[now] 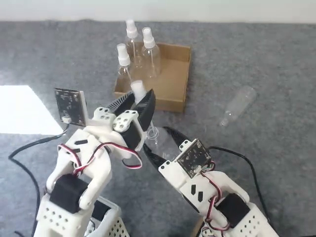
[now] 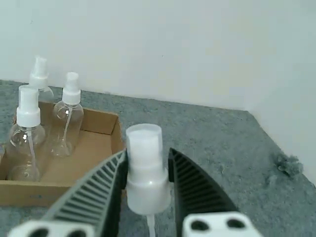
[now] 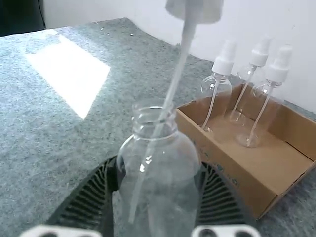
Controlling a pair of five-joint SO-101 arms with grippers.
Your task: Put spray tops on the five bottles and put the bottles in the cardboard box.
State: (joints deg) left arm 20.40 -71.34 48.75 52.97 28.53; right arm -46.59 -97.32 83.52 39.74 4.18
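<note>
My left gripper (image 1: pixel 139 96) is shut on a white spray top (image 1: pixel 138 90), held upright just in front of the cardboard box (image 1: pixel 174 101). The top's dip tube (image 3: pixel 170 94) runs down into the open neck of a clear bottle (image 3: pixel 155 148), which stands upright in my right gripper (image 3: pixel 157 169), shut around its body. In the high view that bottle (image 1: pixel 152 132) is between the right gripper's (image 1: pixel 157 141) black fingers. Three capped bottles (image 1: pixel 149 52) stand in the box's far left corner. Another bottle (image 1: pixel 238 105) without a top lies on the carpet to the right.
A bright white patch (image 1: pixel 19 108) lies on the grey carpet at the left. Cables (image 1: pixel 24 148) trail beside the left arm's base. The box's right half (image 1: pixel 175 74) is bare cardboard. A white wall (image 2: pixel 197 49) rises behind the table.
</note>
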